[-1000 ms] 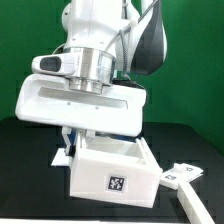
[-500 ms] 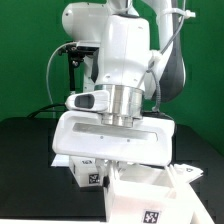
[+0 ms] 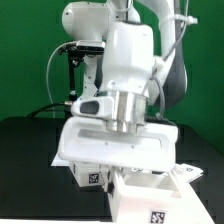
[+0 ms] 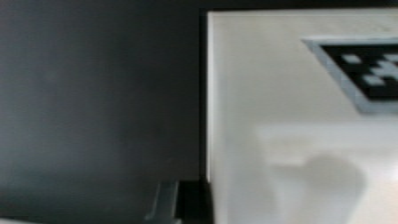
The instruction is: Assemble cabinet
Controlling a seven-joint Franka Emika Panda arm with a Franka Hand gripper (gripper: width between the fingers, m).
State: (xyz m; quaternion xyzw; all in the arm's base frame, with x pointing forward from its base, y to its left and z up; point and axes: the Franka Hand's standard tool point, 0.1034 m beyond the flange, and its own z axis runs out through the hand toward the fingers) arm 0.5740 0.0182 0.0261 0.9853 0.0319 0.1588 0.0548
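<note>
The cabinet is a white open-topped box with a black-and-white tag on its front face, low at the exterior view's right on the black table. My gripper comes down at a slant onto its near-left wall, and the wide white hand hides the fingers there. In the wrist view the cabinet fills one side as a white face with a tag, and a dark finger lies against its edge. The gripper looks shut on that wall.
A smaller white tagged part lies just behind the cabinet at the exterior view's left. Flat white tagged panels lie at the right. The arm's base and cables stand at the back.
The gripper and the cabinet moved together toward the exterior view's right and nearer the camera. In the last half second they sank a little.
</note>
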